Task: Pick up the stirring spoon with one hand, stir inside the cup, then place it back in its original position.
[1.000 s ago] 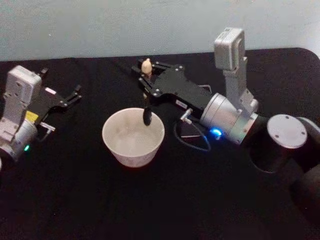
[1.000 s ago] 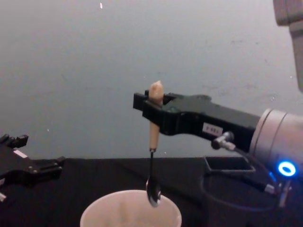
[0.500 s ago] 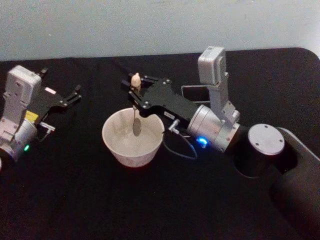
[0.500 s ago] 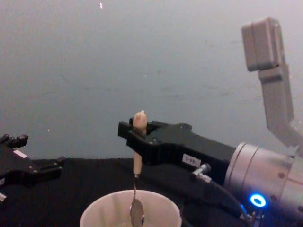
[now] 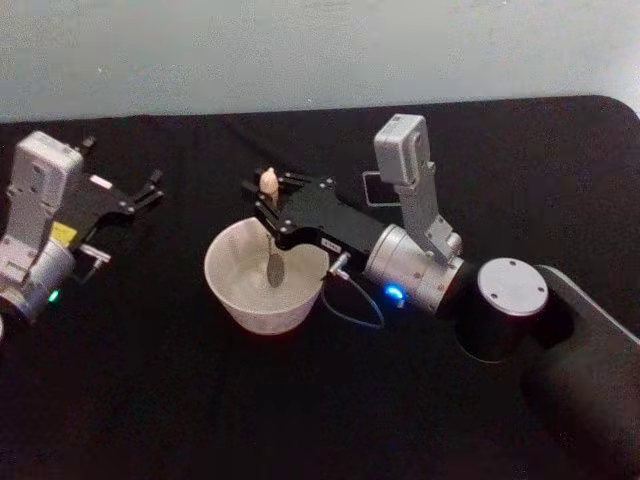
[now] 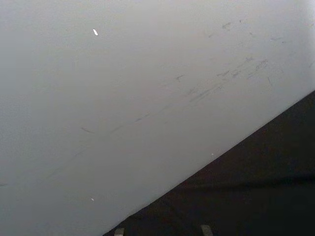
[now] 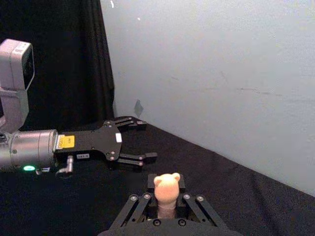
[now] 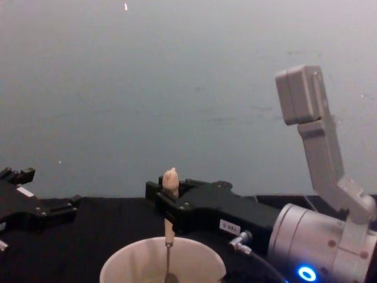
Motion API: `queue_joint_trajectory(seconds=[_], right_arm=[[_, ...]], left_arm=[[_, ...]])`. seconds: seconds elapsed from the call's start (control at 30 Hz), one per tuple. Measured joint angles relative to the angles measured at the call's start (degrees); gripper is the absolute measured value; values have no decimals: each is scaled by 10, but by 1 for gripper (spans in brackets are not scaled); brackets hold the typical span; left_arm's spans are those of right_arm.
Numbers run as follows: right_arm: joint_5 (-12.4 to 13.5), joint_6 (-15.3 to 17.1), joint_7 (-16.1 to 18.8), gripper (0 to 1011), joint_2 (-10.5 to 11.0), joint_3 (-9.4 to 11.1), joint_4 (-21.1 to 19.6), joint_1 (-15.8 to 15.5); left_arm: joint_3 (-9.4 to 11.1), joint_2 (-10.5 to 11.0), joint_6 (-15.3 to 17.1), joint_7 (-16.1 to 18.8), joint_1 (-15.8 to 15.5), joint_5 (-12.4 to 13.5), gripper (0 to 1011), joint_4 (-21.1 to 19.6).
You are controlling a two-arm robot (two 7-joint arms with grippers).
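1. Vs 0.5 s ago: R gripper (image 5: 268, 198) has dropped, and the stirring spoon (image 5: 272, 242) w/ it. In chest view the handle tip (image 8: 170, 175) sits lower against the wall, and the bowl is deeper in the cup (image 5: 222, 292). 1 s ago the bowl hung at the cup's far rim.
2. L gripper (image 5: 148, 190) hasn't moved: parked at the left of the table (image 5: 150, 400), fingers spread, holding nothing.
3. R gripper's fingers are clamped on the spoon's cream handle just under the knobbed tip (image 7: 166, 183), which pokes up above them. Stem & bowl hang below the gripper, inside the cup. The gripper is above the cup's far rim.
4. Spoon's long axis is approx. vertical: knob up, bowl down toward the cup's floor. Can't tell if the bowl touches bottom.
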Motion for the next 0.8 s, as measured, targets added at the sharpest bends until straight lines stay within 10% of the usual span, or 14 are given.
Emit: queue_joint_trajectory(seconds=[0.8], right_arm=[[20,15,13,195,31,24,-51,-31]], left_arm=[[0,0,0,0,0,0,1001,0]])
